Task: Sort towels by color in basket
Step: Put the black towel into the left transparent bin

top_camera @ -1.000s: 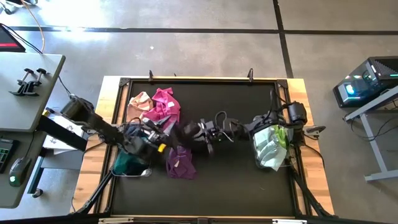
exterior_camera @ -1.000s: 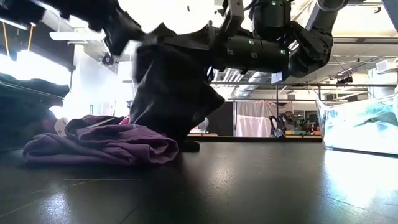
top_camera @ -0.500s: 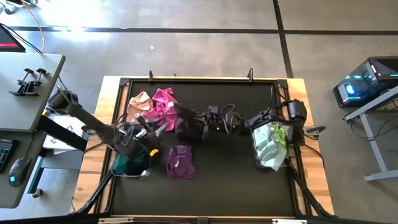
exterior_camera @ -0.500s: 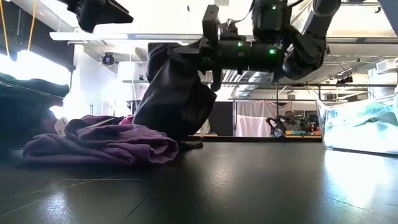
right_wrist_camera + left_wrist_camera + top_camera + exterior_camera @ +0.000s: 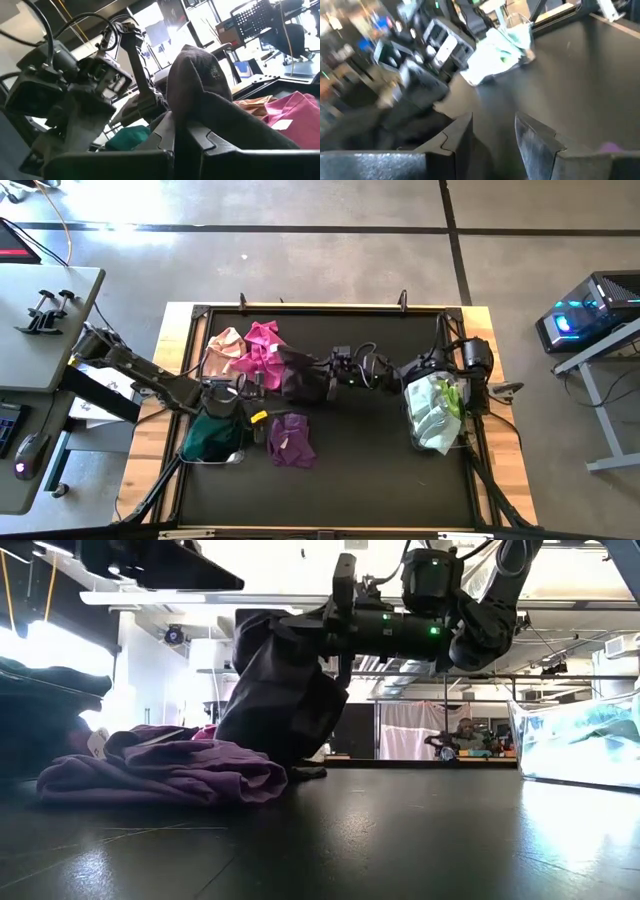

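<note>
A black towel [image 5: 300,376] hangs from my right gripper [image 5: 328,372], which is shut on it near the table's middle. My left gripper [image 5: 495,135] stands open and empty just left of it [image 5: 240,390], above a dark green towel [image 5: 210,436] in the left basket. Pink and magenta towels [image 5: 255,348] lie in a heap at the far left. A purple towel [image 5: 165,775] lies flat on the mat in front of the black one. White, lime and mint towels [image 5: 435,412] fill the right basket. My right gripper pinches an upper fold of the black towel [image 5: 186,107] between its two fingers, coming almost level from the table's right. The cloth bunches over the fingers [image 5: 210,142]. The rest hangs slack below, and its lower end [image 5: 300,768] reaches down to the mat behind the purple towel.
The clear right basket [image 5: 575,740] stands at the mat's right edge, the left basket [image 5: 190,452] at its near left. A peach cloth [image 5: 225,343] lies beside the pink heap. Bare black mat [image 5: 370,470] fills the near middle.
My left gripper has drawn back from the black towel toward the table's left and tipped up from pointing down to nearly level. My right gripper has carried the black towel a little toward the far edge and the pink heap, with the cloth still hanging.
</note>
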### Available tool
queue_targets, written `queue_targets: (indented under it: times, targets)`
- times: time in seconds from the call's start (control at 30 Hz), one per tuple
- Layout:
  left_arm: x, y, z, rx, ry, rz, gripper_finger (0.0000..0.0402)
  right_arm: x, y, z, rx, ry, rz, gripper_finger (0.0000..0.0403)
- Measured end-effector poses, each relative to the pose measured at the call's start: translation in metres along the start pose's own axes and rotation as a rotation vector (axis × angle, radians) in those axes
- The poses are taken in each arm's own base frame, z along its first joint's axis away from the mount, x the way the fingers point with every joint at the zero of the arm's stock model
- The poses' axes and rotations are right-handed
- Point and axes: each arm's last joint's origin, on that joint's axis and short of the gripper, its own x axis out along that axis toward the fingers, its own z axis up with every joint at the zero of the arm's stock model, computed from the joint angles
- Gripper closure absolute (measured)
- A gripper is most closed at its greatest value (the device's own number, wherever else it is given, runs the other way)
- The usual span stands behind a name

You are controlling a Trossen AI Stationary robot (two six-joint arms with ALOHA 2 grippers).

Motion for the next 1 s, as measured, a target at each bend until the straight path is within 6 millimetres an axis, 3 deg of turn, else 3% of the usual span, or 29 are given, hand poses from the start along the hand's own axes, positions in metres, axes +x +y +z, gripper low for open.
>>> queue_targets:
  times: [0.23, 0.47, 0.7, 0.9, 1.0]
  targets:
    - [0.013, 0.008, 0.001, 0.293, -0.029, 0.079, 0.0253, 0.0, 0.01, -0.001, 0.004, -0.005, 0.081, 0.0398]
    - [0.038, 0.012, -0.013, 0.449, 0.029, 0.152, 0.0186, -0.001, 0.027, -0.009, -0.016, 0.011, 0.133, 0.0398]
    - [0.056, 0.009, -0.021, 0.397, 0.041, 0.267, 0.0157, -0.003, 0.033, -0.013, -0.052, 0.015, 0.138, 0.0398]
    - [0.055, 0.0, -0.021, 0.372, 0.098, 0.342, 0.016, -0.002, 0.032, -0.015, -0.048, 0.046, 0.146, 0.0398]
    - [0.049, -0.002, -0.02, 0.333, 0.168, 0.471, 0.016, -0.002, 0.033, -0.017, -0.014, 0.078, 0.168, 0.0398]
